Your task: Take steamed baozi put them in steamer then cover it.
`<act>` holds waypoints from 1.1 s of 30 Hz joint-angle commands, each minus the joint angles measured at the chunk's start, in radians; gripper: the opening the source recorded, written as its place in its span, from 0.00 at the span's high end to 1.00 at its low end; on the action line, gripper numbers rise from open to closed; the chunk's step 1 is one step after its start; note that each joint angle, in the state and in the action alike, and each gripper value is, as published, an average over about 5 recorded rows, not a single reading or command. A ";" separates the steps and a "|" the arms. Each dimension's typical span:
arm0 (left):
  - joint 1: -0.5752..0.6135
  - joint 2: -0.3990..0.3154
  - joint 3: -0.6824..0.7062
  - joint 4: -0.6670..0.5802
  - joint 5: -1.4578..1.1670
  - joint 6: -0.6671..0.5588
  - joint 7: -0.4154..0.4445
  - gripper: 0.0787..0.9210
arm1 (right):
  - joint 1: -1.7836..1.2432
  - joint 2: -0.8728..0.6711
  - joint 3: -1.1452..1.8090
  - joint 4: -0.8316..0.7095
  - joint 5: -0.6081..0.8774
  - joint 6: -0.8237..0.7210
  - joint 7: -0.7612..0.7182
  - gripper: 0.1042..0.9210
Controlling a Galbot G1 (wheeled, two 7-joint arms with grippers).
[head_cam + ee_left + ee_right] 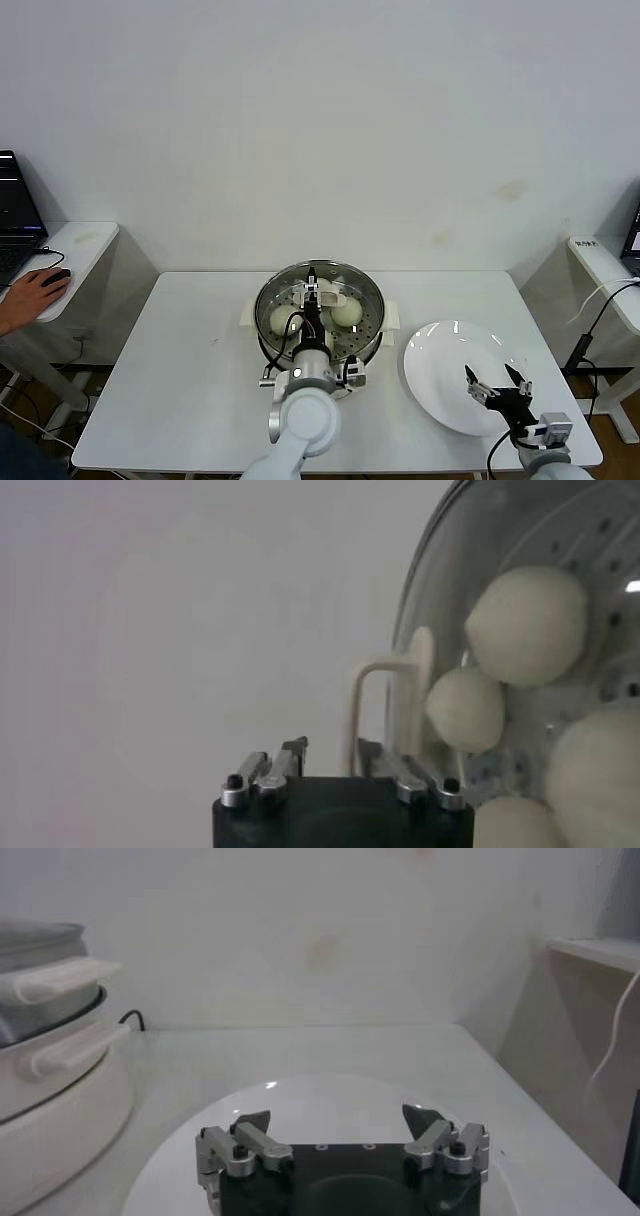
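Left gripper [338,765] jaws parted astride cover [425,680] handle.

Shiny steel steamer [372,322]; clear glass cover [300,290]; smooth baozi [347,312].

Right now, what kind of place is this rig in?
Probably a lab or office test room, not a kitchen: bare white wall, plain white table, and a side desk where a person's hand holds a mouse.

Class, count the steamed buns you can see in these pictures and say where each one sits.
4, all inside the steamer under the glass cover: bun one, bun two, bun three, bun four. None shows on the plate.
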 commanded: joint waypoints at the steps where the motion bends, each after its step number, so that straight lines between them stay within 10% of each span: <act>1: 0.007 0.006 0.002 -0.050 -0.015 0.000 0.020 0.29 | -0.001 0.000 -0.001 -0.001 -0.001 0.000 0.000 0.12; 8: 0.022 0.014 0.010 -0.087 -0.021 0.000 0.030 0.13 | 0.001 -0.001 0.000 -0.002 -0.001 0.000 0.000 0.12; 33: 0.161 0.063 -0.025 -0.241 -0.022 -0.034 0.005 0.12 | -0.003 -0.001 -0.008 0.008 -0.004 0.008 -0.003 0.12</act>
